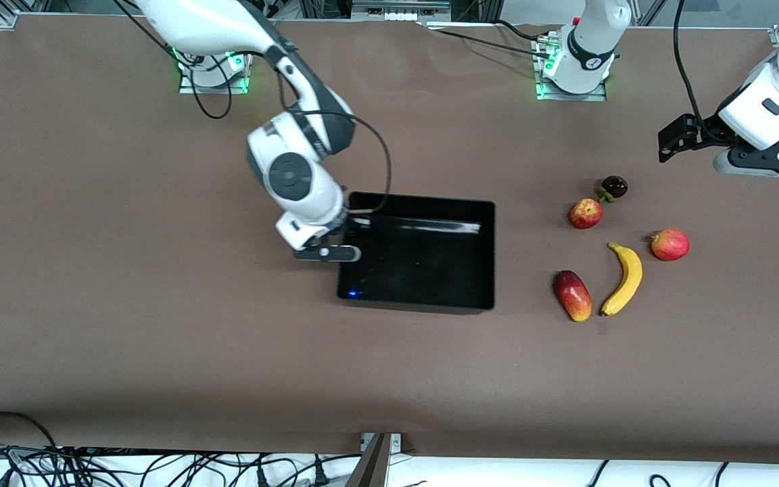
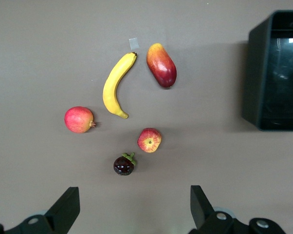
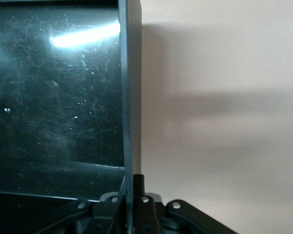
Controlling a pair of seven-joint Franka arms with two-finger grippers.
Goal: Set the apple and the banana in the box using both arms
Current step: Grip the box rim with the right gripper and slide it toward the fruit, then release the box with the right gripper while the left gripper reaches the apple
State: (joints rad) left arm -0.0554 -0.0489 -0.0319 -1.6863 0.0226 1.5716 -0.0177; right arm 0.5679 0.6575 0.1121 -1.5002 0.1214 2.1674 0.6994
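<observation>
- Front view: the box (image 1: 423,251) sits mid-table, with nothing in it. The right gripper (image 1: 341,238) is down at the box wall toward the right arm's end, fingers closed on that wall. The left gripper (image 1: 675,141) hangs over bare table toward the left arm's end, above the fruit group. The apple (image 1: 585,213) lies just beside a dark mangosteen (image 1: 614,187). The banana (image 1: 623,278) lies nearer the camera than the apple, between an oblong red fruit (image 1: 573,295) and a round pinkish fruit (image 1: 670,244).
- Left wrist view: the left gripper (image 2: 134,207) has its fingers (image 2: 66,207) spread wide, holding nothing. Below lie the banana (image 2: 116,85), apple (image 2: 149,140), mangosteen (image 2: 124,165), oblong fruit (image 2: 161,65) and pinkish fruit (image 2: 79,119), all apart from the box (image 2: 275,70).
- Right wrist view: the right gripper (image 3: 132,192) is clamped on the thin box wall (image 3: 130,97), one finger on each face; the glossy floor is bare.
</observation>
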